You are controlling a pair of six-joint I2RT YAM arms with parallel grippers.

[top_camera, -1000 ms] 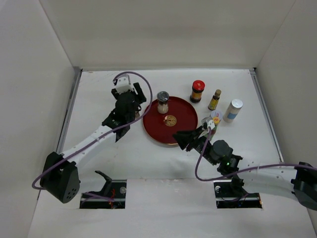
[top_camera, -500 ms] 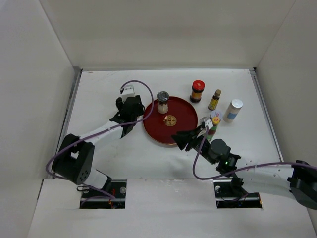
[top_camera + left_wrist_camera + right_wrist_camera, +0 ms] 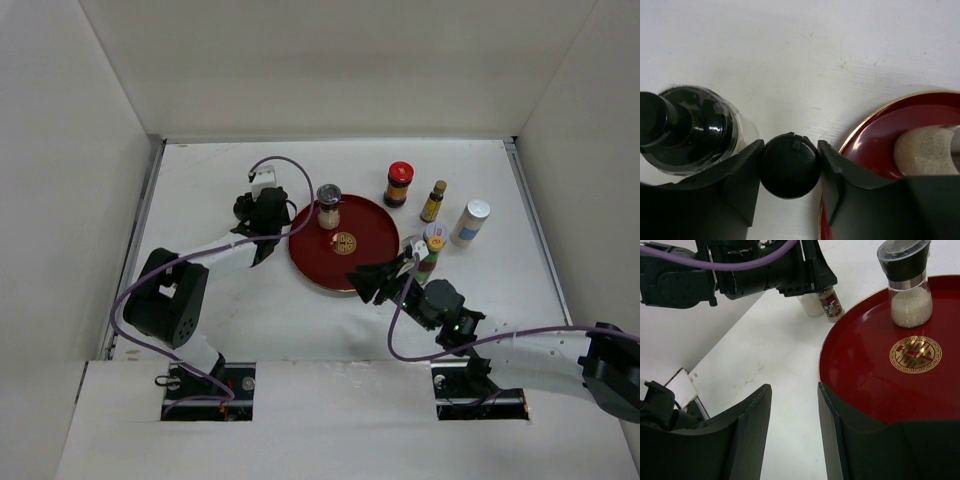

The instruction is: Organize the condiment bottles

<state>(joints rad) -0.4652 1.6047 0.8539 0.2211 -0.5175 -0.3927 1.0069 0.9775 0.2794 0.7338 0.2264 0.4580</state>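
Note:
My left gripper (image 3: 265, 222) is just left of the round red tray (image 3: 372, 228). In the left wrist view its jaws (image 3: 790, 165) press both sides of a black-capped bottle (image 3: 790, 159) standing on the table. A second dark black-capped bottle (image 3: 687, 130) stands close on its left. The silver-capped shaker (image 3: 328, 205) stands on the tray. A red-lidded dark jar (image 3: 399, 183), a small yellow-capped bottle (image 3: 433, 200), a white bottle (image 3: 470, 222) and a green bottle (image 3: 430, 246) stand right of the tray. My right gripper (image 3: 376, 282) is open and empty at the tray's front edge.
White walls enclose the table on three sides. The right wrist view shows the tray rim (image 3: 822, 357) beside my right fingers, the shaker (image 3: 905, 285) beyond, and the left arm (image 3: 765, 275) over a small labelled bottle (image 3: 831, 304).
My left arm has come down, lowering its gripper over the bottles left of the tray. The right arm has barely moved.

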